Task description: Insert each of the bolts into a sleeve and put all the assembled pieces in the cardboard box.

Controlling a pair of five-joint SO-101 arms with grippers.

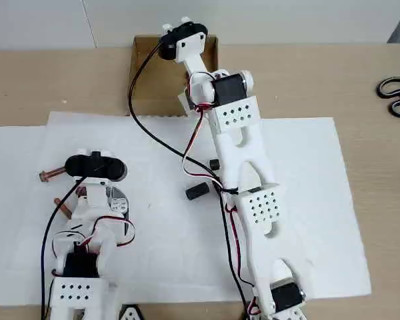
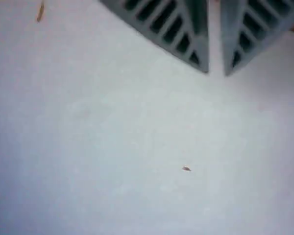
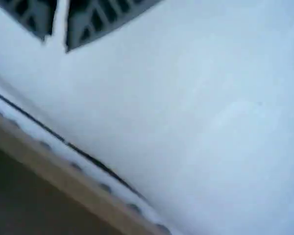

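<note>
The cardboard box [image 1: 150, 73] stands at the back of the table. My right gripper [image 1: 187, 99] hangs at its front right corner; in its wrist view the grey fingers [image 3: 95, 19] sit shut over white paper, beside the box's wall [image 3: 54, 176]. Two black sleeves [image 1: 197, 192] [image 1: 215, 163] lie on the paper next to the right arm. Three copper bolts [image 1: 51, 175] [image 1: 65, 207] lie at the left. My left gripper [image 1: 83, 192] points down beside them, its fingers [image 2: 181, 34] shut with nothing between them above bare paper.
A white paper sheet [image 1: 307, 200] covers the middle of the wooden table. Black-handled scissors [image 1: 397, 93] lie at the far right edge. The right arm's black cable [image 1: 153, 137] loops across the paper between the box and the sleeves.
</note>
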